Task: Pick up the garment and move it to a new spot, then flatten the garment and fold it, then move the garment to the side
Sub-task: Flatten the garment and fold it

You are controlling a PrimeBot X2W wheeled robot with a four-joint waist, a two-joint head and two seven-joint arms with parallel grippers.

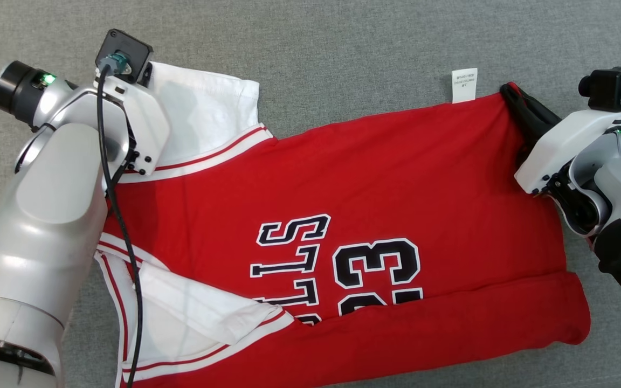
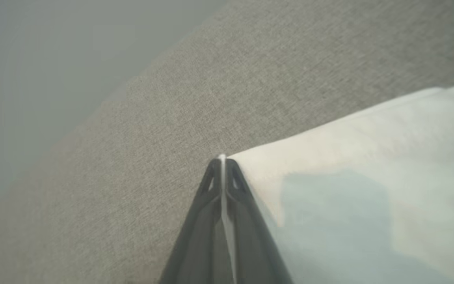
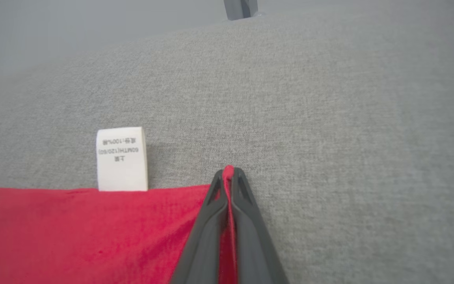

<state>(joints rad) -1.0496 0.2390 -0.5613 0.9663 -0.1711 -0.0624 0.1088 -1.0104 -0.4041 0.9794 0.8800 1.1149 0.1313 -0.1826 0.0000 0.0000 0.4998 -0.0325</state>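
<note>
On grey cloth surface [image 1: 343, 48] red jersey [image 1: 375, 178] lies spread, near edge folded over lettering. At white sleeve [image 1: 208, 108] corner, left gripper [image 2: 222, 161] pinched on cloth. At red hem corner, right gripper [image 3: 229, 171] pinched too, near white label [image 3: 121, 158].

Grey woven fabric surface [image 1: 343, 48]: flat, fine-textured. Dark grey upright post [image 3: 240, 8] stands beyond its far edge.
</note>
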